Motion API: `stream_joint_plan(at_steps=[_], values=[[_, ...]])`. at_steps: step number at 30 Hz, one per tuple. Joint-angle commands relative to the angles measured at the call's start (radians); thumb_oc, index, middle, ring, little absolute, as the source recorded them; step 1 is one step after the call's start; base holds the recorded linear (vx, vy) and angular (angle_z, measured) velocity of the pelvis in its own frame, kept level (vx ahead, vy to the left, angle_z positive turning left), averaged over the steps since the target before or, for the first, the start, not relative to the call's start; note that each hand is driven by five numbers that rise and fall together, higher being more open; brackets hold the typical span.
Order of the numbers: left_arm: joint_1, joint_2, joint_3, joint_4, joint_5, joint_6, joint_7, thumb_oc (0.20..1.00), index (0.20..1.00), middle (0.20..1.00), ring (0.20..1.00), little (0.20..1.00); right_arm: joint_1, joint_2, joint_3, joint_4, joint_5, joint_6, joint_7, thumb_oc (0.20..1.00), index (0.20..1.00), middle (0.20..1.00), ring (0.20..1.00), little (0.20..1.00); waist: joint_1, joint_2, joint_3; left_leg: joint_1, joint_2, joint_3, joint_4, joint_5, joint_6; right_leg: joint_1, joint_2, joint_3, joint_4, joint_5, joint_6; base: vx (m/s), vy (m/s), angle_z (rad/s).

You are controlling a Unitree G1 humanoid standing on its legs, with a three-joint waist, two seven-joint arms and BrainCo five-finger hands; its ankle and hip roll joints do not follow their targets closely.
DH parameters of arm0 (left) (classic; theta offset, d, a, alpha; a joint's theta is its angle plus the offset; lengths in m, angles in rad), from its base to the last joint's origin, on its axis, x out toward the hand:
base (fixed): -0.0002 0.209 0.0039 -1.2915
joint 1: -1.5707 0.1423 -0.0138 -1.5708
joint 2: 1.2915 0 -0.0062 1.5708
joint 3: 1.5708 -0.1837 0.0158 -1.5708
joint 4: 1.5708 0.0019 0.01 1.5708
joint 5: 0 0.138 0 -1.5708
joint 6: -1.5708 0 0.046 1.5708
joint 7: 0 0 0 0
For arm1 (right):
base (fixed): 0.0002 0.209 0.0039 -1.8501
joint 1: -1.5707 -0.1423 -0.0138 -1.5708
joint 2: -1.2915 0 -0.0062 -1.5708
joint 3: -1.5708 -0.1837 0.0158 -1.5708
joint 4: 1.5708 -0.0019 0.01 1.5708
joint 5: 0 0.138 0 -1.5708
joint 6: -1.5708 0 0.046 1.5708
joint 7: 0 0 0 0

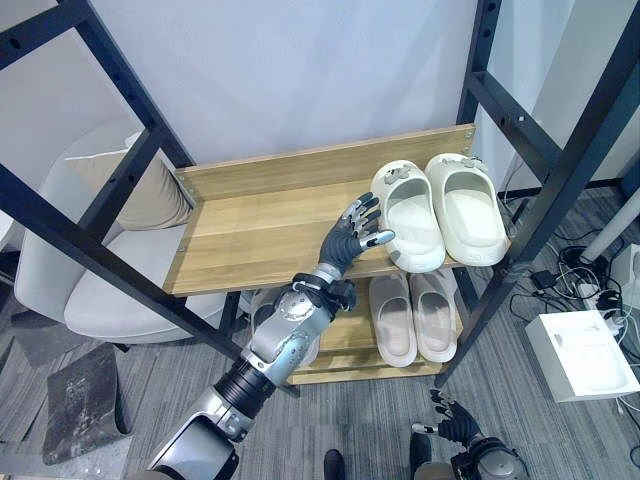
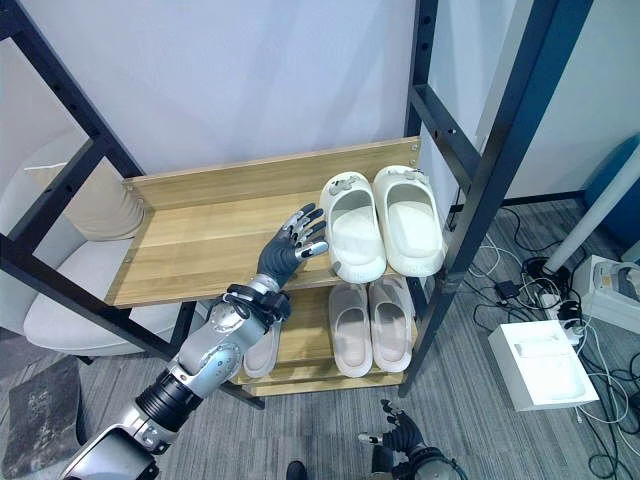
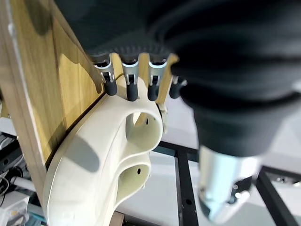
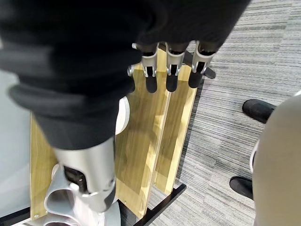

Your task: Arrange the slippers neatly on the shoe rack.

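A black-framed shoe rack with wooden shelves stands against a pale wall. On its upper shelf, at the right end, a pair of cream slippers lies side by side, toes pointing toward the wall and heels toward the front edge; the two touch along their inner sides. The left robot hand reaches up over the front of that shelf and sits just beside the left slipper of the pair, its fingers straight and spread, holding nothing; in the left wrist view the dark fingertips rest on or just above the rim of that slipper, and whether they actually touch it cannot be told. The rest of the upper shelf to the left is bare wood. On the lower shelf, under the cream pair, a second pair of beige slippers lies side by side, and another pale slipper shows partly behind the left arm. The right robot hand hangs low near the grey carpet floor in front of the rack, fingers loosely extended and empty. A white box sits on the floor to the right, and a pale armchair with a cushion stands to the left of the rack.
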Motion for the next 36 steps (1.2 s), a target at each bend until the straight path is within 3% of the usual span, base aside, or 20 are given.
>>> stream_joint_plan(at_steps=[1,8,13,21,25,26,30,33,34,36], values=[[-0.097,0.027,0.107,0.094,0.048,-0.096,0.061,1.000,1.000,1.000,1.000,1.000,-0.027,0.040,-0.007,-0.003,0.031,-0.032,-0.016,1.000,1.000,1.000,1.000,1.000,0.004,-0.059,0.003,0.029,-0.038,-0.007,-0.007,-0.037,-0.013,0.075,-0.028,-0.023,0.001,-0.107,0.073,0.00,0.000,0.00],[-0.036,0.121,0.318,0.052,0.150,-0.163,0.168,1.000,1.000,1.000,1.000,1.000,-0.052,0.028,-0.033,0.011,0.052,-0.043,-0.024,1.000,1.000,1.000,1.000,1.000,0.033,-0.072,-0.010,0.034,-0.034,-0.016,-0.007,-0.037,-0.018,0.086,-0.028,-0.033,0.001,-0.109,0.068,0.00,-0.010,0.05],[-0.032,0.143,0.344,-0.059,0.148,-0.191,0.160,1.000,1.000,1.000,1.000,1.000,-0.061,0.028,-0.045,0.036,0.061,-0.044,-0.022,1.000,1.000,1.000,1.000,1.000,0.047,-0.077,-0.014,0.031,-0.035,-0.022,-0.007,-0.037,-0.017,0.087,-0.029,-0.038,0.001,-0.108,0.069,-0.01,0.001,0.03],[0.040,0.171,0.214,-0.482,0.007,-0.188,-0.114,1.000,1.000,1.000,1.000,1.000,-0.085,0.051,-0.042,0.126,0.065,-0.054,-0.002,1.000,1.000,1.000,1.000,1.000,0.075,-0.090,-0.016,0.027,-0.038,-0.041,-0.007,-0.041,-0.016,0.090,-0.031,-0.052,0.001,-0.106,0.070,0.00,0.005,0.07],[0.049,0.199,0.053,-0.637,-0.039,-0.138,-0.267,1.000,1.000,1.000,1.000,1.000,-0.134,0.085,-0.007,0.182,0.054,-0.069,0.005,1.000,1.000,1.000,1.000,1.000,0.090,-0.093,-0.014,0.027,-0.039,-0.052,-0.007,-0.041,-0.017,0.092,-0.031,-0.060,0.001,-0.109,0.069,-0.01,0.017,0.14],[0.086,0.205,-0.039,-0.626,-0.044,-0.097,-0.323,1.000,1.000,1.000,1.000,1.000,-0.149,0.095,0.022,0.188,0.030,-0.073,0.008,1.000,1.000,1.000,1.000,1.000,0.094,-0.092,-0.009,0.027,-0.039,-0.056,-0.007,-0.040,-0.016,0.094,-0.030,-0.062,0.001,-0.111,0.067,-0.02,0.022,0.25],[0.172,0.247,-0.136,-0.488,0.085,-0.062,-0.380,1.000,1.000,1.000,1.000,1.000,-0.160,0.108,0.045,0.189,0.005,-0.082,0.004,1.000,1.000,1.000,1.000,1.000,0.093,-0.089,0.001,0.030,-0.037,-0.051,-0.007,-0.041,-0.011,0.095,-0.026,-0.058,0.001,-0.113,0.066,-0.01,0.013,0.00],[0.218,0.280,-0.175,-0.330,0.213,-0.035,-0.396,1.000,1.000,1.000,1.000,1.000,-0.160,0.091,0.062,0.154,-0.011,-0.085,0.018,1.000,1.000,1.000,1.000,1.000,0.085,-0.088,0.006,0.032,-0.035,-0.044,-0.006,-0.042,-0.009,0.094,-0.024,-0.049,0.001,-0.113,0.065,-0.01,0.012,-0.03],[0.267,0.289,-0.172,-0.220,0.333,-0.023,-0.394,1.000,1.000,1.000,1.000,1.000,-0.150,0.073,0.066,0.110,-0.018,-0.079,0.027,1.000,1.000,1.000,1.000,1.000,0.079,-0.090,0.011,0.032,-0.034,-0.042,-0.006,-0.042,-0.008,0.092,-0.023,-0.044,0.001,-0.114,0.065,0.00,0.000,0.00],[0.317,0.268,-0.166,-0.130,0.353,-0.010,-0.379,1.000,1.000,1.000,1.000,1.000,-0.140,0.063,0.069,0.083,-0.019,-0.076,0.032,1.000,1.000,1.000,1.000,1.000,0.076,-0.093,0.013,0.032,-0.034,-0.041,-0.005,-0.041,-0.007,0.092,-0.022,-0.043,0.001,-0.113,0.064,0.00,-0.002,-0.02]])
